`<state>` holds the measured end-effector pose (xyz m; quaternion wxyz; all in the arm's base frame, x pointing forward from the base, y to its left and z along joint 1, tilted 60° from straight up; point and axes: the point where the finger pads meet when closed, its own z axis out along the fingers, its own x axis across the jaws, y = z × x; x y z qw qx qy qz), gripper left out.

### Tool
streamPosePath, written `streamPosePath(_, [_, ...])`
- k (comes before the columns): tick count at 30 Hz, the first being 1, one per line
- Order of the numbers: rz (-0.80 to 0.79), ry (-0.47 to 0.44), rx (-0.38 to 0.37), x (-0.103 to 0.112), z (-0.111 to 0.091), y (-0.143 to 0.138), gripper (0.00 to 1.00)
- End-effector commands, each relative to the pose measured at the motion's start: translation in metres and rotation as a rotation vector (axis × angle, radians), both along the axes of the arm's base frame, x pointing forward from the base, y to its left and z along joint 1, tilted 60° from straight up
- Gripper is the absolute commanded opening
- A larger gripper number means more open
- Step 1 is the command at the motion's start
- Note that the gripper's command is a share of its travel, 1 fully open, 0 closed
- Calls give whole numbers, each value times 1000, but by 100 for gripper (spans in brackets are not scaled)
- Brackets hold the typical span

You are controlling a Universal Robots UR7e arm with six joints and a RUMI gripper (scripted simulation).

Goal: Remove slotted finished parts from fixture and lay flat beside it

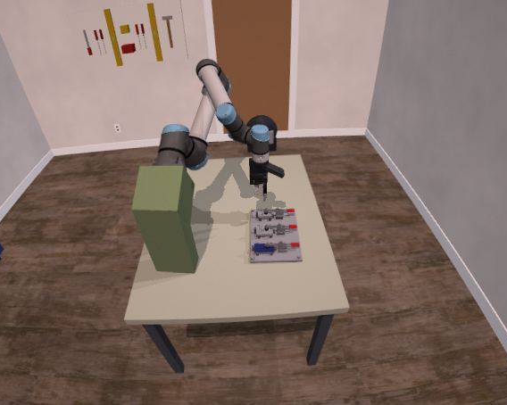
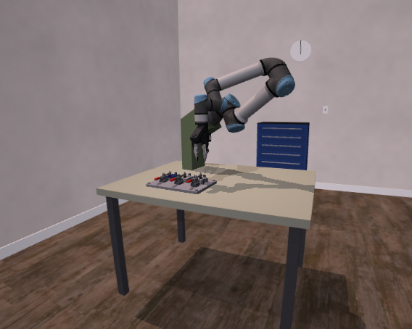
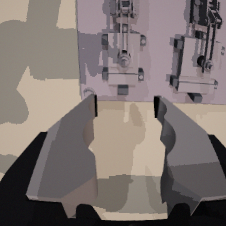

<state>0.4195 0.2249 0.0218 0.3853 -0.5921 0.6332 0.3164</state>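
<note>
Two pale finished parts, the first part (image 1: 264, 216) (image 2: 203, 179) (image 3: 116, 62) and the second part (image 1: 264, 231) (image 2: 186, 177) (image 3: 189, 65), sit in the fixture (image 1: 270, 259) (image 2: 154, 185) (image 3: 162, 75) under their clamps. The end effector (image 1: 262, 196) (image 2: 201, 159) (image 3: 125, 97) hangs above the surface (image 1: 225, 290) (image 2: 259, 203) (image 3: 40, 110), just outside the fixture edge, and its tips touch neither part. It is released: the fingers stand apart, partly open, with nothing between them. In the wrist view, the first part lies beyond the gap of the fingers, almost in line with it, and the second part lies beyond and to the right. In the top view, the first part is the nearer one to the end effector, and the second part comes next, between it and the blue blank (image 1: 264, 248) (image 2: 171, 176).

Both parts lie flat, with their long axes parallel. Each long axis runs left to right in the top view, toward the red handles (image 1: 293, 227) (image 2: 172, 179) at the right side of the fixture, and up and down in the wrist view. The blue blank points the same way, in the clamp row farthest from the end effector. A tall green block (image 1: 162, 223) (image 2: 187, 145) stands on the surface, well apart from the fixture.
</note>
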Motion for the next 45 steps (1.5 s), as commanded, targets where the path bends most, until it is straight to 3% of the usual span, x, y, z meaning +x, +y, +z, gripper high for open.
streamPosePath(1, [-2, -1, -2, 1, -2, 2, 28])
streamPosePath(9, [-2, -1, -2, 5, -1, 1, 28])
streamPosePath(19, [-2, -1, -2, 31, 0, -1, 28])
streamPosePath(34, [-2, -1, -2, 107, 5, -9, 28])
streamPosePath(45, [-2, -1, -2, 129, 6, -11, 28])
